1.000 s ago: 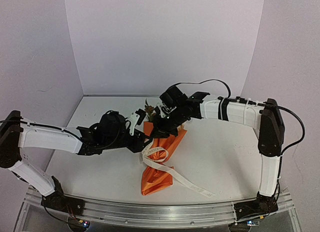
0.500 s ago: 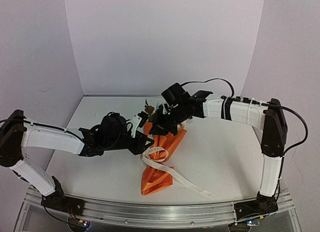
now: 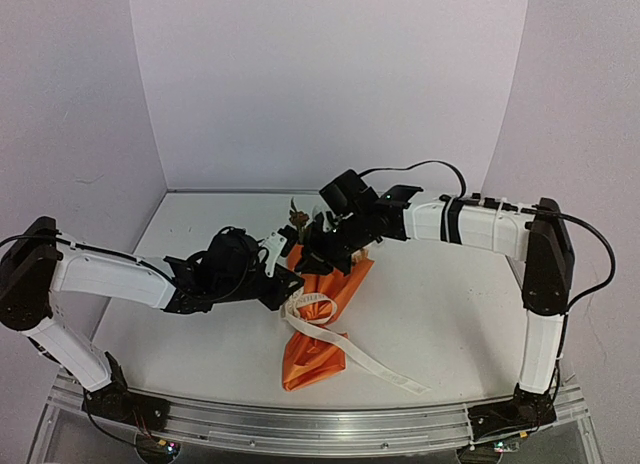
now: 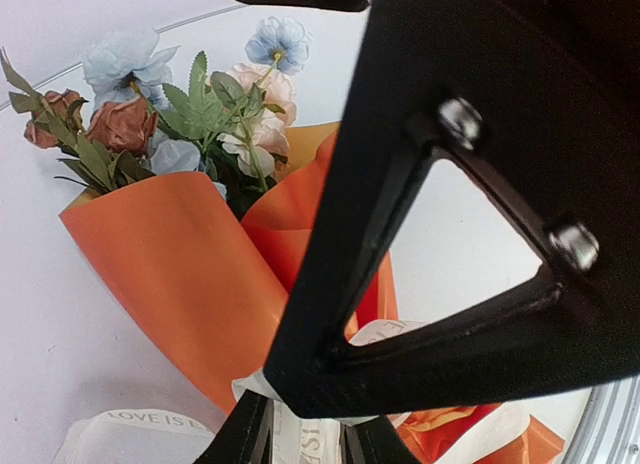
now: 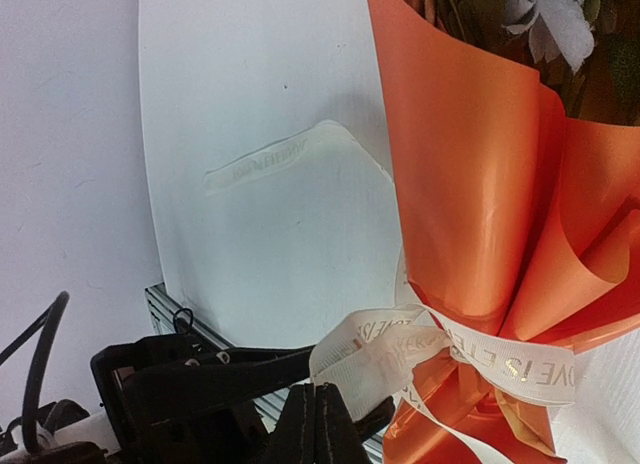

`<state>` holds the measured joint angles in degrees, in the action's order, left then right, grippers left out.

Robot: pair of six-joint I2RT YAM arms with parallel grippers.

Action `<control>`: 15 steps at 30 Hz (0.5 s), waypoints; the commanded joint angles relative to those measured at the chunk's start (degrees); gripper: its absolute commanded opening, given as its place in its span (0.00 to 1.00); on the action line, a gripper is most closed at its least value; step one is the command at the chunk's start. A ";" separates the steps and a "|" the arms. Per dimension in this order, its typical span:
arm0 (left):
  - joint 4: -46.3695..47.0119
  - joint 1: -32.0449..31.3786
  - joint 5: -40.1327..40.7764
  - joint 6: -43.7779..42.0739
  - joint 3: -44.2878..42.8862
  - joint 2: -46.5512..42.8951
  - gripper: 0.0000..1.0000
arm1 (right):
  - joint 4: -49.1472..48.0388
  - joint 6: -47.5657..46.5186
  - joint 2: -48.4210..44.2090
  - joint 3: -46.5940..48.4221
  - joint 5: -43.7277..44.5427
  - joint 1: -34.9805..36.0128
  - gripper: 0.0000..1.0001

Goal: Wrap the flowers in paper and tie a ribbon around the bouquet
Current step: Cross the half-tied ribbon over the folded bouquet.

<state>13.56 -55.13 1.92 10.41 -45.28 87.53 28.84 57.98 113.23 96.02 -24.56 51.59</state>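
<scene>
Bouquet (image 3: 312, 362) lies on bench (image 3: 450, 314), between the two end effectors. Right end effector (image 5: 315, 414) is pressed together, pinching ribbon (image 5: 480, 359) just beside the paper waist. Left end effector (image 4: 304, 432) has its fingers narrowly apart with ribbon between them; a firm grip cannot be confirmed.

A: Site type?
B: Robot lab test cell. Plain pale walls (image 3: 330, 84) box in a white table (image 3: 450, 304) on three sides; aluminium rail (image 3: 300, 431) at near edge (arm mounts (image 3: 505, 421) bolted on, cables (image 3: 430, 163) exposed).
</scene>
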 commanded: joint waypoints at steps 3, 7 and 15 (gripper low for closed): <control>2.76 -0.08 4.12 -0.62 -1.49 -0.77 0.25 | -1.33 -0.01 -3.28 -1.35 2.13 1.05 0.00; 3.25 -0.05 3.11 -0.60 -1.59 0.09 0.21 | -1.33 -0.16 -3.61 -1.40 2.73 1.53 0.00; 5.84 -0.14 1.68 -1.54 0.30 -1.56 0.11 | -1.33 -0.54 -4.07 -1.49 2.88 2.04 0.00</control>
<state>14.34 -55.35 2.79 10.05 -45.24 87.53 27.61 57.95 112.52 94.67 -21.90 52.56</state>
